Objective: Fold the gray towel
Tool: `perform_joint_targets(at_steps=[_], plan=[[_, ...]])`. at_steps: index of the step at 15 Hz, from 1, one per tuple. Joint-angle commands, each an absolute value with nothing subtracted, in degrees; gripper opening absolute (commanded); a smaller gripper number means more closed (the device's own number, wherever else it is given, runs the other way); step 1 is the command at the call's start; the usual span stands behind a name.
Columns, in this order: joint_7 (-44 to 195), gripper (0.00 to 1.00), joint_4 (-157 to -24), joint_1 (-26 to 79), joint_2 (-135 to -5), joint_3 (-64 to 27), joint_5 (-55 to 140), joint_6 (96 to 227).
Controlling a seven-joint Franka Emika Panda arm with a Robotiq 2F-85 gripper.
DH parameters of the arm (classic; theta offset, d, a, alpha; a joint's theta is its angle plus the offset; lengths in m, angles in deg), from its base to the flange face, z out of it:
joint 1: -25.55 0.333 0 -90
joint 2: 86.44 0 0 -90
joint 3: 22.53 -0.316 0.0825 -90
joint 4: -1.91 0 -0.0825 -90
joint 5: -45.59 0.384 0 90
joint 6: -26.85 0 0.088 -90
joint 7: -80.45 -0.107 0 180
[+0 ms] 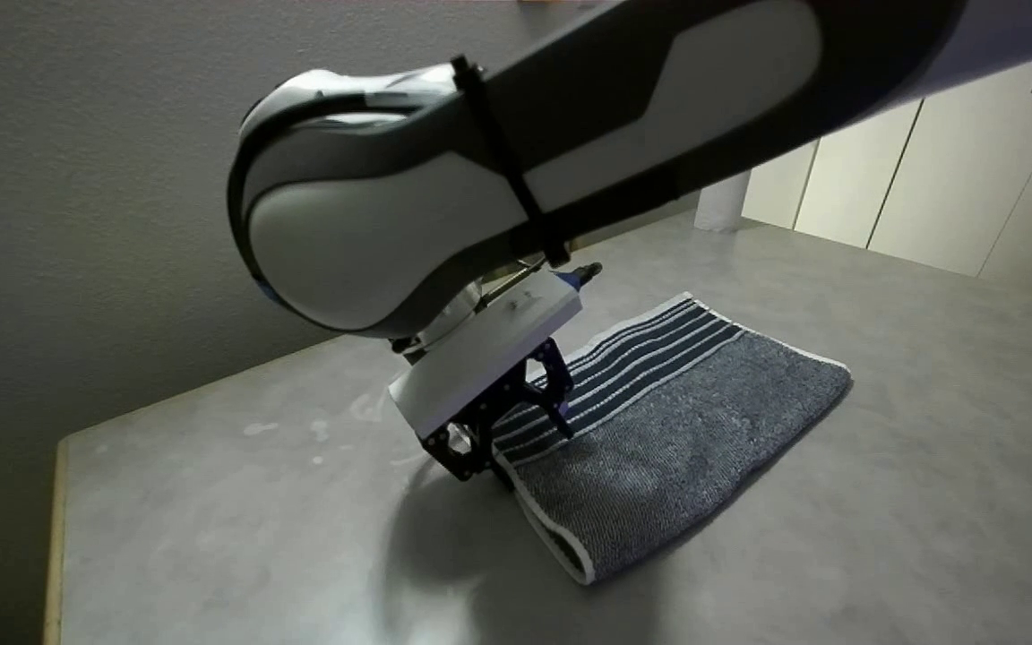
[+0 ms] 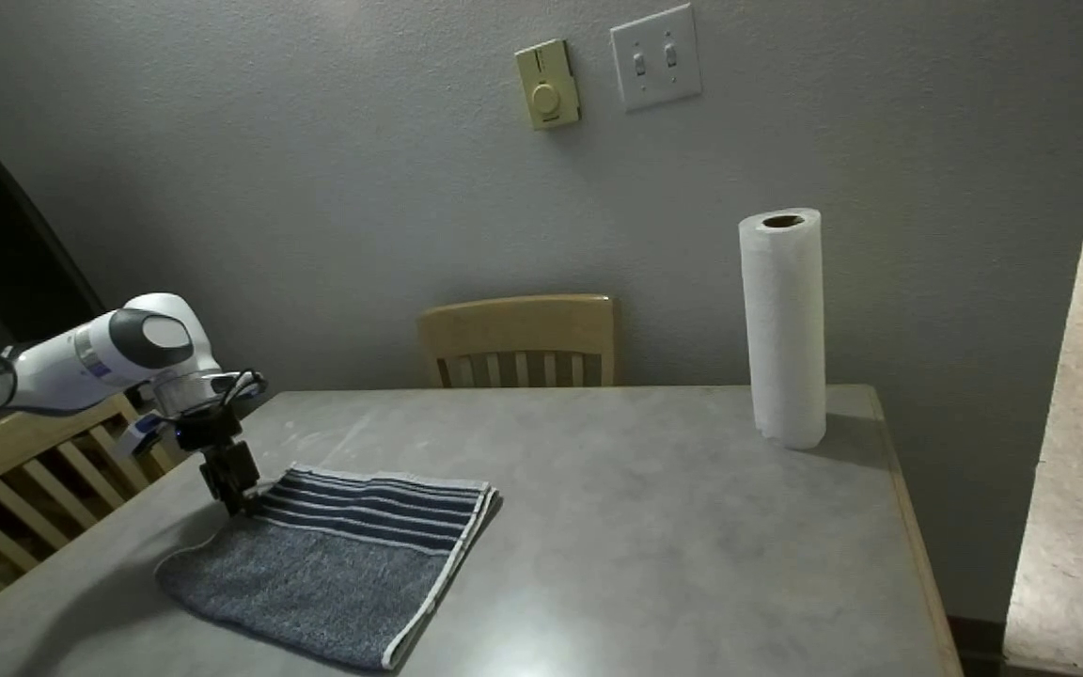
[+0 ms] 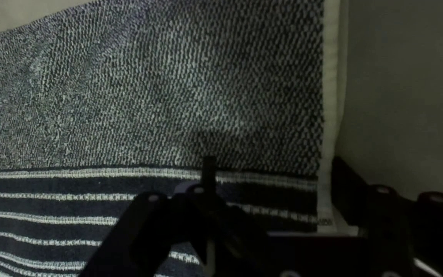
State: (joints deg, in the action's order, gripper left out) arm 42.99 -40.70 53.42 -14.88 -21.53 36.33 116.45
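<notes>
The gray towel [image 2: 316, 583] lies nearest in an exterior view, flat on the table [image 2: 673, 527], its plain terry part toward the camera and its band of thin white stripes along the far side; the cloth is doubled, two layers of white hem showing along one end; at the left end of the stripes the gripper [image 1: 536, 459] points down, its jaws standing apart, the towel's edge running between them; in the wrist view one of the fingers [image 3: 208, 177] is over the striped part and the other just past the hem; whether either presses on the cloth I cannot tell; the arm [image 2: 137, 348] reaches in from the left, with a slatted wooden chair [image 2: 24, 447] and a dark slanted panel [image 2: 6, 244] beyond it; a roll of paper towels [image 2: 786, 329] stands upright at the table's far right, well apart from the towel; another chair back [image 2: 523, 320] rises past the far edge; on the gray wall [image 2: 363, 188] behind are a yellowish dial control [image 2: 546, 89] and, just beside it, a two-switch plate [image 2: 656, 56]; in an exterior view, white cabinet fronts [image 1: 946, 179] stand beyond the table.
</notes>
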Motion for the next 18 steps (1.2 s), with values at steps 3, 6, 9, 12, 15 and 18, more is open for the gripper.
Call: perform_joint_targets(at_steps=[3,6,9,12,15,18], plan=[[43.29,0.79,-36.99,54.11,-12.64,-20.86,35.51,114.54],[43.2,0.55,-36.05,54.32,-12.17,-20.82,35.59,114.53],[43.13,0.38,-35.42,54.58,-11.85,-20.84,35.74,114.42],[43.26,0.35,-35.05,54.64,-11.67,-20.82,35.71,114.32],[43.23,0.32,-34.98,54.65,-11.62,-20.83,35.72,114.47],[43.43,0.01,-35.1,54.47,-11.65,-20.98,35.86,115.05]])
